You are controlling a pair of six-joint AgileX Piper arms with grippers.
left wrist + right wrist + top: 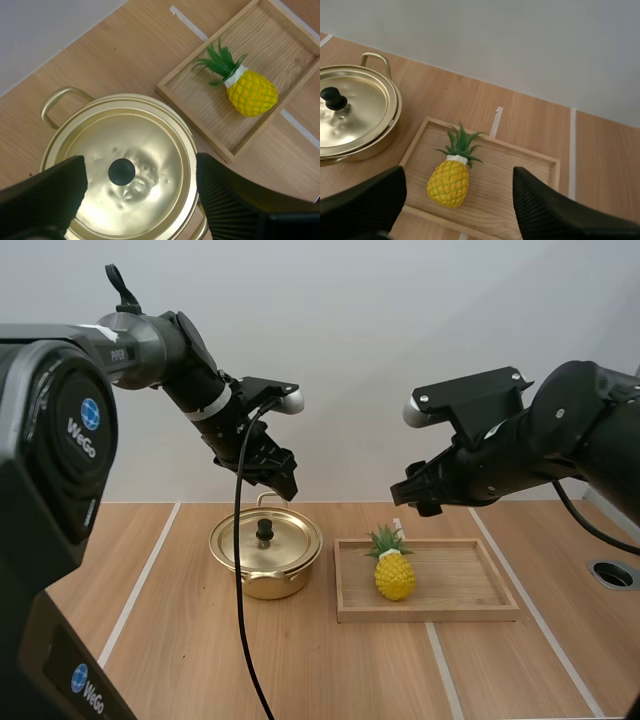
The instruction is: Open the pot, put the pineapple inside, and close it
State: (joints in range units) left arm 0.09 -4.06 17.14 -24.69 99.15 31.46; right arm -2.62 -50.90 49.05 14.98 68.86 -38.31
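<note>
A gold pot [266,558] stands on the table, its lid [125,165] on, with a black knob [121,171] in the lid's middle. A yellow pineapple [394,569] with green leaves lies in the wooden tray [470,610] to the pot's right. My left gripper [277,472] hangs open above the pot; in the left wrist view its fingers stand apart on either side of the knob, well above it. My right gripper [420,495] hovers open above the tray's back edge, over the pineapple [450,181].
White tape lines [140,585] cross the wooden table. A round hole [612,574] sits in the tabletop at the far right. A white wall rises behind the table.
</note>
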